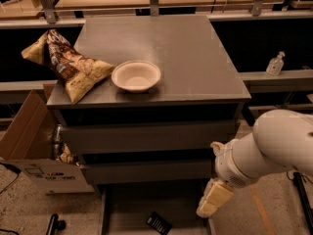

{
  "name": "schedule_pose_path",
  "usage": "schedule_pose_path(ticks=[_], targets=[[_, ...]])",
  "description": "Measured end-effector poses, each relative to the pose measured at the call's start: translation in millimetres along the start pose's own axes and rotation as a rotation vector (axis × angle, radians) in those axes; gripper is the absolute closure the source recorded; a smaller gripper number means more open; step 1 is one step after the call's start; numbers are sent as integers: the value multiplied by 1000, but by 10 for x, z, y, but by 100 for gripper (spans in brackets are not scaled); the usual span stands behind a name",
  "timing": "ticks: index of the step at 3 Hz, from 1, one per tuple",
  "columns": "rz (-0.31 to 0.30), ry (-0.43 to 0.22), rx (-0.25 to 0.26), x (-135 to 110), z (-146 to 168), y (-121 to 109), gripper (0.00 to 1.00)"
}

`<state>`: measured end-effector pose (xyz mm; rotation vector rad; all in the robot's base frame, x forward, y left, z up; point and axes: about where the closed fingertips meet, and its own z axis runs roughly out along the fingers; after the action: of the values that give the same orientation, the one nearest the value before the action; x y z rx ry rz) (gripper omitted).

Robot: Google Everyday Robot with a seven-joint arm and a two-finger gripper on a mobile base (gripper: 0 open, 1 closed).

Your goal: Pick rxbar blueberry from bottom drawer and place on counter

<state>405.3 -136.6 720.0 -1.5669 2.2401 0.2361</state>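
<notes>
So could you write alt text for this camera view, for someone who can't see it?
The gripper of a white robot arm hangs by the right edge of the open bottom drawer, in which a small dark rxbar blueberry lies. On the counter of the grey cabinet above sit a pale bowl and a tan chip bag.

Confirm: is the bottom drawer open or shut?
Open: the bottom drawer is pulled out, rxbar blueberry on its floor; the gripper hangs over its side wall.

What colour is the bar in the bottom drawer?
The rxbar blueberry is navy-black with pale print, camera view. The gripper hangs to its right.
</notes>
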Motion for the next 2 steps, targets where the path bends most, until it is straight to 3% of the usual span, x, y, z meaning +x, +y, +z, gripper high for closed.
schedule_pose_path(ticks=[2], targets=[[0,-8,24,-32,174,-66,0]])
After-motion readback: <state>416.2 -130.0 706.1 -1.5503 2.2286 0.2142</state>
